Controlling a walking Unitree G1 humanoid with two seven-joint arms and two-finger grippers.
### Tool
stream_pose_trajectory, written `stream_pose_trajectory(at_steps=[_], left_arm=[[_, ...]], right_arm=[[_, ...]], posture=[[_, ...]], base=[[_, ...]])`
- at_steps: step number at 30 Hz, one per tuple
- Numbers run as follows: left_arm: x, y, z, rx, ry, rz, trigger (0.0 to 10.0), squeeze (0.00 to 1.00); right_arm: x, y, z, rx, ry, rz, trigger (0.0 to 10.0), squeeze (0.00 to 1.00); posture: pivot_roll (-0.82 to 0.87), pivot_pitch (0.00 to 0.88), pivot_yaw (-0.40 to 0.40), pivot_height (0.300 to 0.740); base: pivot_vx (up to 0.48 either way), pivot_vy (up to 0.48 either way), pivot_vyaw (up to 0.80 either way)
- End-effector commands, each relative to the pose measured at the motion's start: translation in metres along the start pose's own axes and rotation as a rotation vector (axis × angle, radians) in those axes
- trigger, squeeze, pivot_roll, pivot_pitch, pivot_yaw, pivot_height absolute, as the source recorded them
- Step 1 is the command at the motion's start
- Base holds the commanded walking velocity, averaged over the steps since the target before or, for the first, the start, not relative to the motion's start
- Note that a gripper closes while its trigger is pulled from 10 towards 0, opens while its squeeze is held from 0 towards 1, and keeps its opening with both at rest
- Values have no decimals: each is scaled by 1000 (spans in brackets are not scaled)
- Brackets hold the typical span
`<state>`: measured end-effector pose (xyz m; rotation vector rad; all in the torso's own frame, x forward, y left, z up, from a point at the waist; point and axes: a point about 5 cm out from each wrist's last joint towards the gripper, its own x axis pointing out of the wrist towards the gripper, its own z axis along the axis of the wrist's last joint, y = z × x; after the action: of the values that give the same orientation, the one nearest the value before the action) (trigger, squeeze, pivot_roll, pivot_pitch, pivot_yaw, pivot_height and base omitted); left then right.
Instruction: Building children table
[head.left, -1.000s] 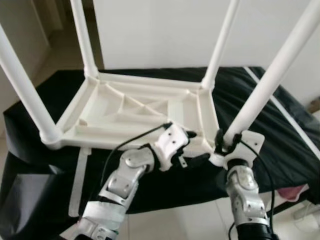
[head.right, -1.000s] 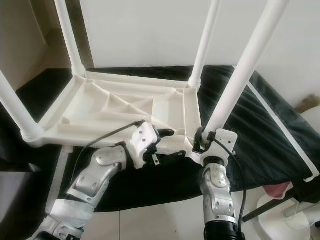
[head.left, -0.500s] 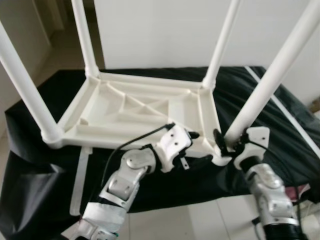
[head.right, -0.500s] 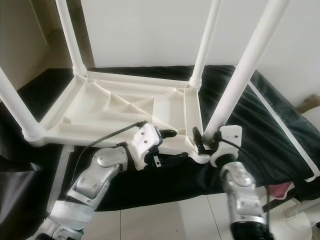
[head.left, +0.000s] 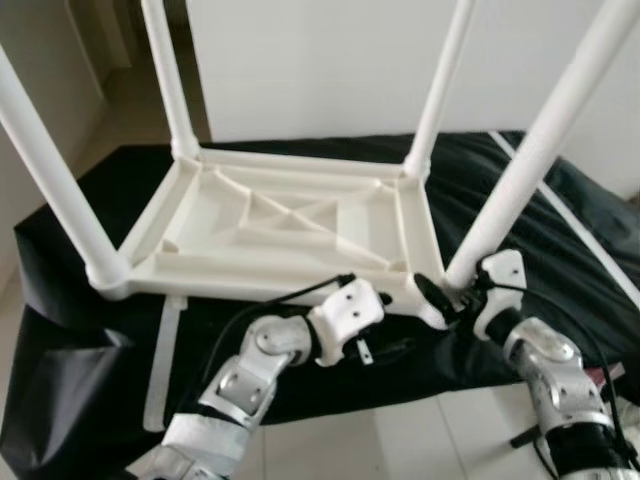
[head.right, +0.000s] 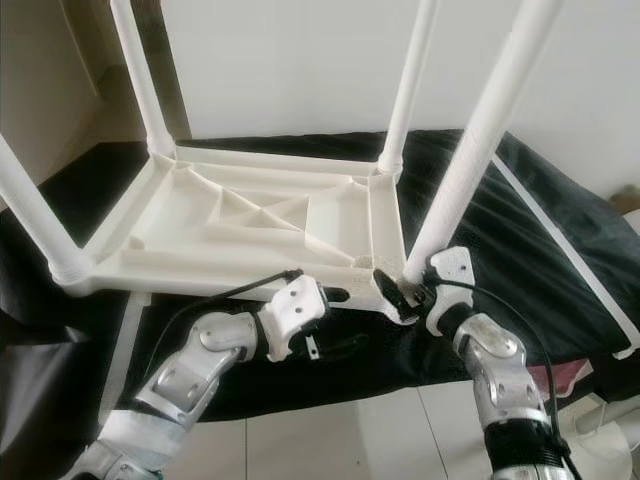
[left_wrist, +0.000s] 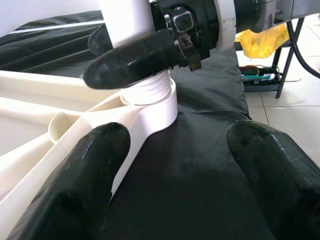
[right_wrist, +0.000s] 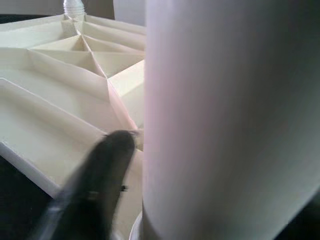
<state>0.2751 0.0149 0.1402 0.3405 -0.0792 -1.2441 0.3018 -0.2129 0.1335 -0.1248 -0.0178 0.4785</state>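
Note:
A white plastic children's table (head.left: 270, 225) lies upside down on a black-covered surface, its legs pointing up. The near right leg (head.left: 530, 160) stands in the corner socket (left_wrist: 150, 95). My right gripper (head.left: 445, 297) is open around the very base of this leg, one finger (left_wrist: 135, 60) across its front. The leg (right_wrist: 230, 120) looms close beside a blurred finger (right_wrist: 100, 185) in the right wrist view. My left gripper (head.left: 390, 322) is open just in front of the table's near edge, left of that corner, with only black cloth between its fingers (left_wrist: 90, 165).
The black cloth (head.left: 60, 300) drapes over the front edge down to a tiled floor (head.left: 400, 440). A white strip (head.left: 165, 360) lies on the cloth at near left and another (head.left: 580, 235) at right. A yellow item (left_wrist: 260, 37) and a stand sit beyond the corner.
My right arm has swung from below the leg out to its right side, the gripper turning around the leg's base. The left gripper has dropped slightly away from the table's edge.

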Motion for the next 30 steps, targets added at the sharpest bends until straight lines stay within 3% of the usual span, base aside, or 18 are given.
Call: stream_pose_trajectory(at_steps=[1,11,12,16,18,22,26,30], left_arm=[[2,0,-1,6,9,-4,10000,0],[2,-3,-4,13,15,-1,10000,0],[3,-3,-4,13,13,-3,10000,0],[4,-3,-4,13,12,-5,10000,0],[5,-3,-3,16,7,-9,10000,0],[5,-2,-3,16,5,-10,10000,0],[4,0,-6,19,14,0,10000,0],[3,0,-6,18,12,-2,10000,0]], right_arm=[[0,-2,-2,-12,15,16,0,0],[-10,2,-8,88,5,3,118,0],[-10,6,-8,110,-7,-22,10000,0],[-10,9,-8,126,-16,-38,10000,0],[-7,19,-12,144,-3,-156,10000,0],[-5,22,-14,139,4,-219,10000,0],[-10,22,-25,223,61,-585,10000,0],[-10,25,-27,234,70,-682,10000,0]], posture=[[43,0,-22,740],[26,0,-20,740],[23,0,-21,740],[23,0,-21,740],[11,0,-22,740],[11,0,-23,740],[13,0,-22,740],[14,0,-22,740]], base=[[0,0,0],[0,0,0],[0,0,0],[0,0,0],[0,0,0],[0,0,0],[0,0,0],[0,0,0]])
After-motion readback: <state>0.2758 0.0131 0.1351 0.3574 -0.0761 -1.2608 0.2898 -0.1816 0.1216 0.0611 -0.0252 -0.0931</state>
